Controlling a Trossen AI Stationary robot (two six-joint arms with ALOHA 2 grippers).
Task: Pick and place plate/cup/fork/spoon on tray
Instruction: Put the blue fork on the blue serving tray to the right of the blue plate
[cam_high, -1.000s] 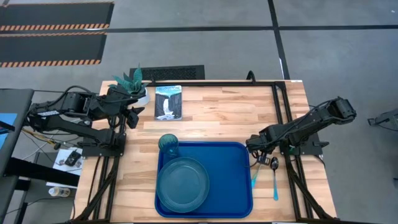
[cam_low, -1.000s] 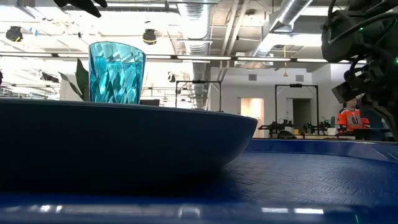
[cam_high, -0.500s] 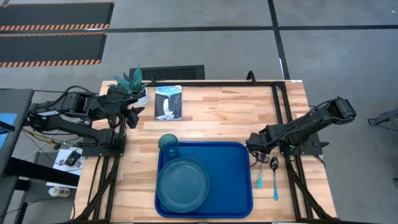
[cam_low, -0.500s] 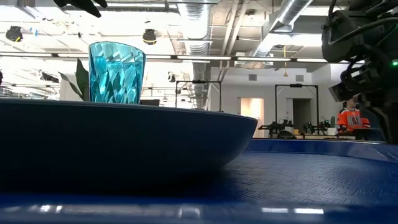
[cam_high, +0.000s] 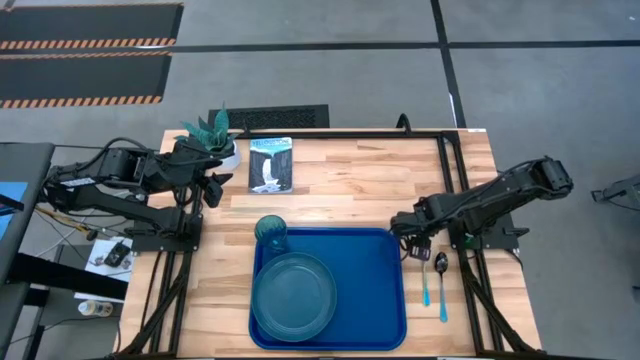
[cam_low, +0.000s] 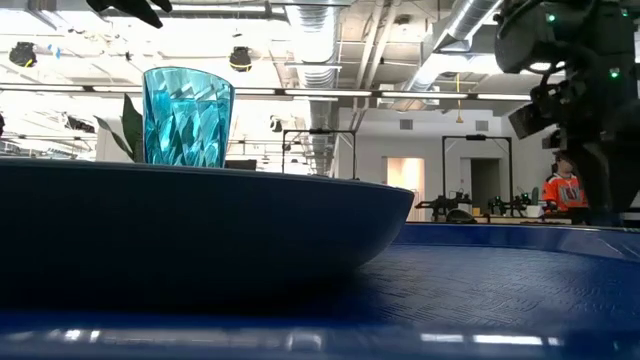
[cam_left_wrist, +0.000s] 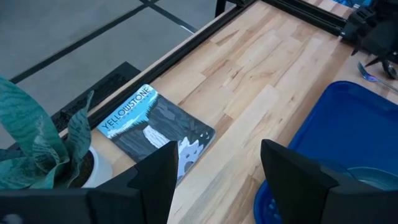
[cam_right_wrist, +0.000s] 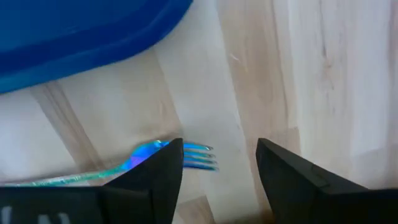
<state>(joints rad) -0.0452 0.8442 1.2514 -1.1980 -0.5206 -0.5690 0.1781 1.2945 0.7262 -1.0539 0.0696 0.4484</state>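
The right gripper (cam_high: 412, 243), fingers apart, hovers at the tine end of the fork (cam_high: 424, 283), which lies on the table just right of the tray (cam_high: 385, 300), handle running away toward the near edge.

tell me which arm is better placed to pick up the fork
Right. The right claw hangs open beside the slim light-blue-handled fork, which lies on the wood off the tray; the left claw waits by the booklet.

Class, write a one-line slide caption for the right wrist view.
Open right tool over the light-blue-handled metal fork on the wooden table beside the royal-blue tray.
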